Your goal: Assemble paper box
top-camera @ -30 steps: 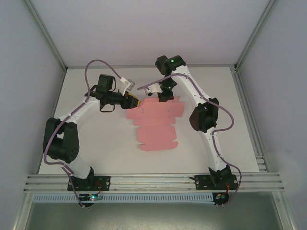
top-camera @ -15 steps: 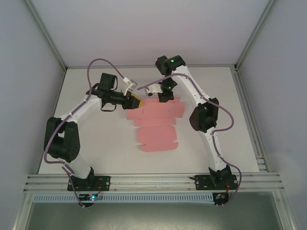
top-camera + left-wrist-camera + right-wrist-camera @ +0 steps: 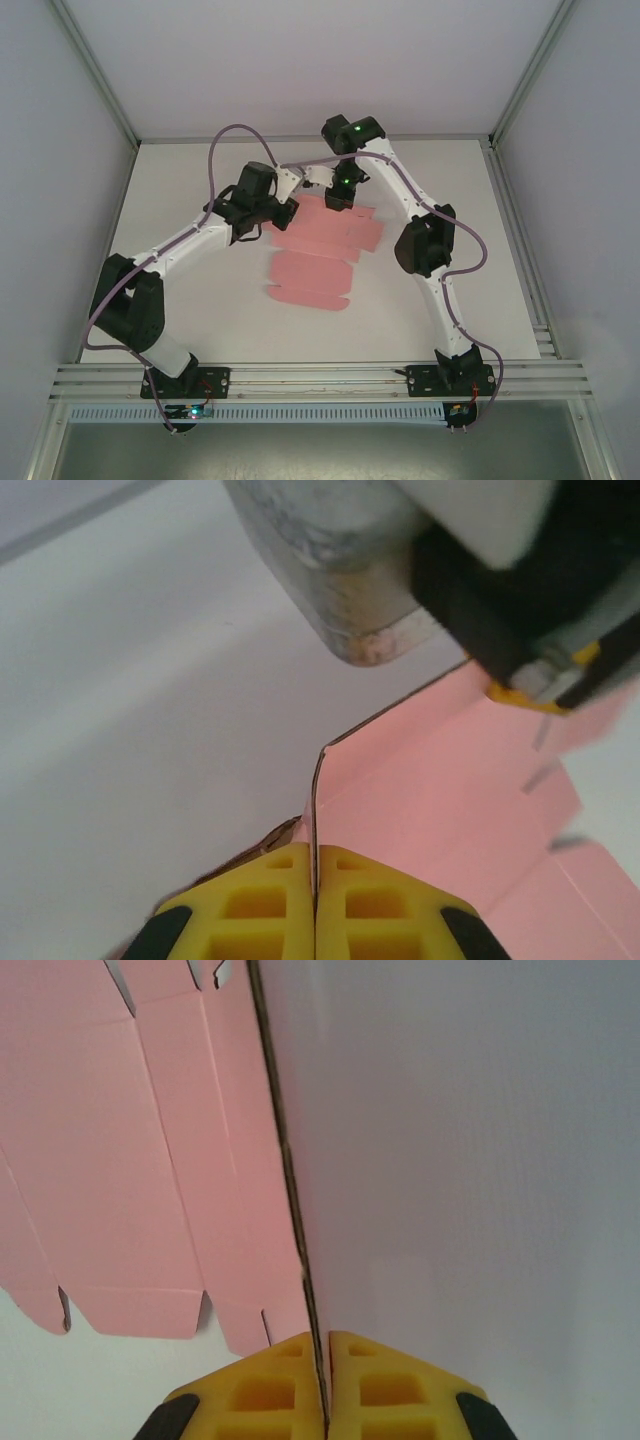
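Clamping paper box | left pincer, right pincer | far edge partly hidden

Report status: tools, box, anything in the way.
Left tool shut on paper box far-left edge. Right tool shut on its far edge. Box unassembled, open sheet. No obstruction seen.

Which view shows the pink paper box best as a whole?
Top external: the paper box shows nearly whole, flaps included. The wrist views give close-ups of its edges pinched by the left gripper and the right gripper.
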Controlling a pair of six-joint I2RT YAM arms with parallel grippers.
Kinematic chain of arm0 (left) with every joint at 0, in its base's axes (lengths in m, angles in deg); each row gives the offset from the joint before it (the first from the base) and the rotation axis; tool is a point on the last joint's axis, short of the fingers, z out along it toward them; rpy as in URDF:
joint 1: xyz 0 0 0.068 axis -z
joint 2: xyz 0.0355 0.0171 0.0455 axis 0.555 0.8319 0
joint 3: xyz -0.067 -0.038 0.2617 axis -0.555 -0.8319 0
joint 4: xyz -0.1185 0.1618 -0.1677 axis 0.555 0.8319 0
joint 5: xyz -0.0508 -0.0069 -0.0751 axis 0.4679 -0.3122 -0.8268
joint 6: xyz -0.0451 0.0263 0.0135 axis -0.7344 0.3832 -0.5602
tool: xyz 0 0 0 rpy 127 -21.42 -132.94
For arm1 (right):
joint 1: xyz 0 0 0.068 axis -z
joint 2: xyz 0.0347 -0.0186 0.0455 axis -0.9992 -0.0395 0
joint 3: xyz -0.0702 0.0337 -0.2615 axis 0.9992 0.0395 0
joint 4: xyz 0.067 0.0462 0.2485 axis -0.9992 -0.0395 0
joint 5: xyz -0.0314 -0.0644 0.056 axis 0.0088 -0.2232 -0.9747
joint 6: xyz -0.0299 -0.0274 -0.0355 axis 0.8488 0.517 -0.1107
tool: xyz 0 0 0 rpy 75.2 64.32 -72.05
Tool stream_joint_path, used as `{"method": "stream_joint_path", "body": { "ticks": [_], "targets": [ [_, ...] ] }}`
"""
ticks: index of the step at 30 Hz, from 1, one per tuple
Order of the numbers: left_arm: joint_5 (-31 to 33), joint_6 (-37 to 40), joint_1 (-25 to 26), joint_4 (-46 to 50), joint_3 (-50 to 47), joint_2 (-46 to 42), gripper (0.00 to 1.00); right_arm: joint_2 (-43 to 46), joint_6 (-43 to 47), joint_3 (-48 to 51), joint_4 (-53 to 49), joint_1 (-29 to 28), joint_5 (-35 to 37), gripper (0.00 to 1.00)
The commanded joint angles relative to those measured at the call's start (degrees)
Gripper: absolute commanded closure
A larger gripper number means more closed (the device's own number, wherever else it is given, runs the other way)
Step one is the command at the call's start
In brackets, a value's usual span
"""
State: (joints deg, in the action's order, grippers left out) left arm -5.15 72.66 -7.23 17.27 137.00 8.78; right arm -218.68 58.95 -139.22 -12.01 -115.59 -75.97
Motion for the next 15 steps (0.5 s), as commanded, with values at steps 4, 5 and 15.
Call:
{"method": "stream_joint_path", "body": {
  "ticks": [4,5,15],
  "targets": [
    [14.3,-10.2,3.6,-5.1,1.9,3.5,1.0,6.4,-22.9,6.8,14.5,-1.6,-9.1,1.0],
    [15.1,-11.5,3.9,-6.3,1.7,3.8,1.0,7.9,-24.8,9.2,17.4,-1.6,-10.3,1.0],
    [11.3,-11.1,7.2,-14.6,-0.2,6.0,0.99,11.8,-34.7,16.1,26.9,-1.1,-18.6,1.0]
  ]
}}
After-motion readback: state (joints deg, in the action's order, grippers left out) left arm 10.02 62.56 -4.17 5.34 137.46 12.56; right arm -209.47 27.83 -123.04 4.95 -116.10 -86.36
